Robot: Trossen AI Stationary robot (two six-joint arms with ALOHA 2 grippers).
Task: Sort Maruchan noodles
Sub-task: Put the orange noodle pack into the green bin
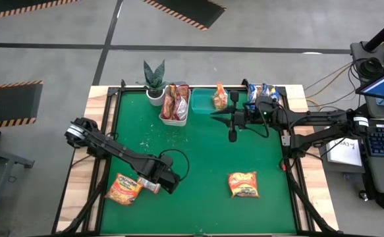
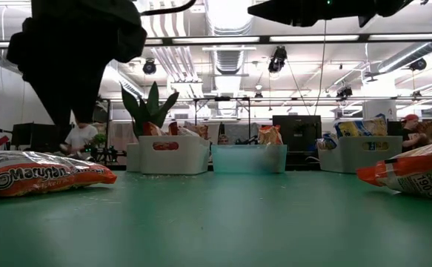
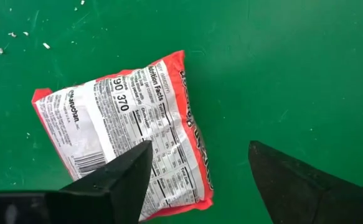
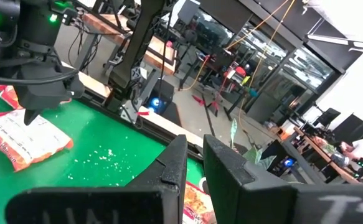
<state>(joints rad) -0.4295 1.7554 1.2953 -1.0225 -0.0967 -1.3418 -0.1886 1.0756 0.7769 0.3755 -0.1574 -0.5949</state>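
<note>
Orange-red crinkly plastic: one Maruchan packet [image 3: 122, 134] lies label-up near the table's front left corner, another label-down beside it, its nutrition panel facing up. Left gripper [image 1: 153, 184] hangs just over its inner edge, fingers spread wide with nothing between them — presumably lined up so they can straddle the edge for a pickup. A third loose packet [image 1: 244, 184] rests well apart at front right, untouched. At the back edge, the white bin [image 1: 174, 119] holds red-brown packets, the teal bin [image 1: 201, 102] one orange packet [image 1: 219, 99], and the grey bin [image 1: 276, 97] blue-marked ones — sorted by flavour, it seems. Right gripper [image 1: 231, 120] hovers near the teal bin, fingers nearly together and empty. A potted plant [image 1: 155, 81] stands beside the white bin.
</note>
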